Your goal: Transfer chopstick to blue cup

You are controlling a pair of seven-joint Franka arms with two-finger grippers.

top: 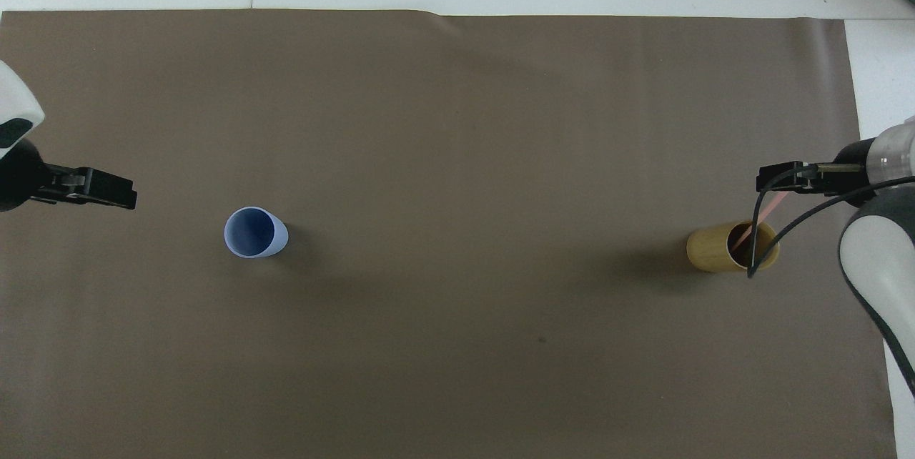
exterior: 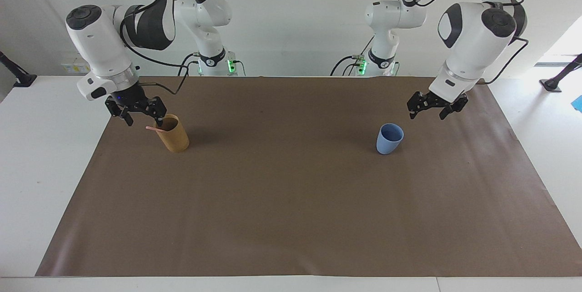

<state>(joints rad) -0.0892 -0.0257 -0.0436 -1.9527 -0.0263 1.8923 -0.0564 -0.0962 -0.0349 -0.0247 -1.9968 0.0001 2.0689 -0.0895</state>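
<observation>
Where the chopstick (exterior: 151, 128) enters the tan cup (exterior: 173, 135), its lower end is hidden.

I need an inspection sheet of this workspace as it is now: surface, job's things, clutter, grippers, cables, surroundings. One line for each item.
Surface: brown mat laid flat on a white table.
Job's things: chopstick leans in the tan cup, its tip past the rim, at the right arm's end; blue cup upright and empty, at the left arm's end.
Clutter: nothing seen.
Grippers: right gripper low at the chopstick's protruding end, fingers on either side of it, no grip seen yet; left gripper open, in the air beside the blue cup.
Cables: black cable from the right wrist hangs over the tan cup in the overhead view.
Surroundings: white wall, arm bases with green lights.
</observation>
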